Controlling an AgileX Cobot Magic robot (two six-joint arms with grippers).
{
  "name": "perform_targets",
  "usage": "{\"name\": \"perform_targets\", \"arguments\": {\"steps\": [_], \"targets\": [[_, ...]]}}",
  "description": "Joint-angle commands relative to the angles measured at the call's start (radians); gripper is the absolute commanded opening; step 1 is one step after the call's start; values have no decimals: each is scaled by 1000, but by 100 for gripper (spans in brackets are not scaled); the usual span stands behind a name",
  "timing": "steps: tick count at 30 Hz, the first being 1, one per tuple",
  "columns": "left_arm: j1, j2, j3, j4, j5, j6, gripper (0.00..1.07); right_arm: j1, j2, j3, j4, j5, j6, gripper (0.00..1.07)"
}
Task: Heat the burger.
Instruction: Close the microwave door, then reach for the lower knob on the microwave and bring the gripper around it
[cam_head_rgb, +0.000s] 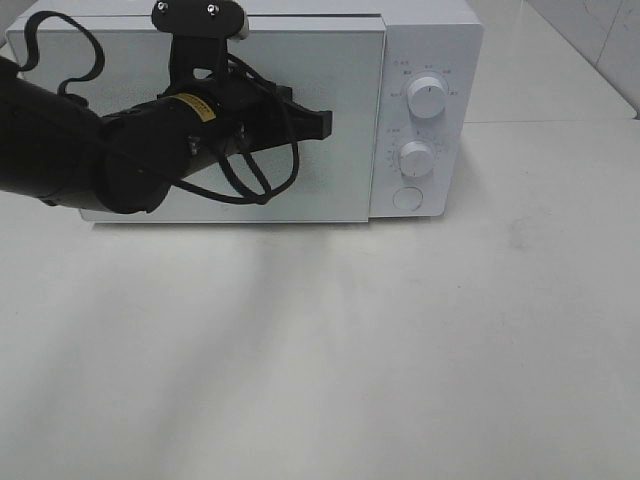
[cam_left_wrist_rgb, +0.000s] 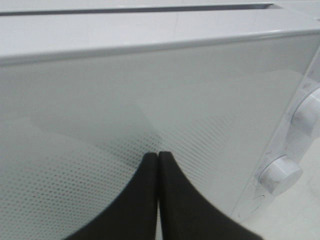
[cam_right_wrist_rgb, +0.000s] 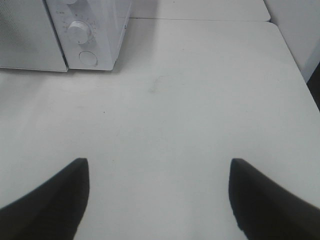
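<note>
The burger is out of view in every frame. A white microwave (cam_head_rgb: 340, 175) stands at the back of the table with its door slightly ajar. My left gripper (cam_head_rgb: 325, 122) is shut with nothing in it, and it points right across the door front, close to the door's right side. In the left wrist view the two black fingers (cam_left_wrist_rgb: 158, 156) press together right at the dotted door glass (cam_left_wrist_rgb: 150, 90). My right gripper (cam_right_wrist_rgb: 159, 162) is open and empty above bare table, off to the right of the microwave (cam_right_wrist_rgb: 95, 30). It does not appear in the exterior view.
The microwave's control panel carries an upper knob (cam_head_rgb: 428, 99), a lower knob (cam_head_rgb: 416, 158) and a round button (cam_head_rgb: 407, 197). White tabletop (cam_head_rgb: 400, 340) spreads in front. The table's right edge (cam_right_wrist_rgb: 300, 70) shows in the right wrist view.
</note>
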Motion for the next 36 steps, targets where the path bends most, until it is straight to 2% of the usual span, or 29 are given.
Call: {"name": "perform_targets", "arguments": {"steps": [1,3,7,9,18,23,25,26,27,28,29,30,31,32,33,34,35,36], "targets": [[15,9,-40,-55,-55,3,0,-3,-27,3,-1,0,-9,75],[15,36,-99,-72,-2,4,0,-3,-27,3,-1,0,-9,75],[15,46,-122,-73,6,8,0,-3,-27,3,-1,0,-9,75],[15,53,-137,-77,12,27,0,-3,-27,3,-1,0,-9,75],[-3,2,-135,-70,147,56,0,-3,-27,3,-1,0,-9,75],[-29,-44,-87,-69,222,57,0,-3,-27,3,-1,0,-9,75],[-39,-67,-67,-69,272,57,3,-3,-27,3,-1,0,-9,75],[-40,-91,-52,-70,351,56,10,-3,-27,3,-1,0,-9,75],[-40,-91,-52,-70,351,56,10,-3,-27,3,-1,0,-9,75],[-41,-101,-48,-70,403,56,14,-3,-27,3,-1,0,-9,75],[-41,-120,-42,-68,496,56,27,-3,-27,3,-1,0,-9,75],[-41,-120,-42,-68,496,56,27,-3,-27,3,-1,0,-9,75],[-41,-135,-42,-68,604,56,47,-3,-27,3,-1,0,-9,75],[-41,-143,-43,-60,667,56,59,-3,-27,3,-1,0,-9,75],[-41,-143,-43,-60,667,56,59,-3,-27,3,-1,0,-9,75],[-41,-155,-43,-45,768,56,79,-3,-27,3,-1,0,-9,75],[-41,-155,-43,-45,768,56,79,-3,-27,3,-1,0,-9,75],[-41,-164,-43,-44,822,54,88,-3,-27,3,-1,0,-9,75]]}}
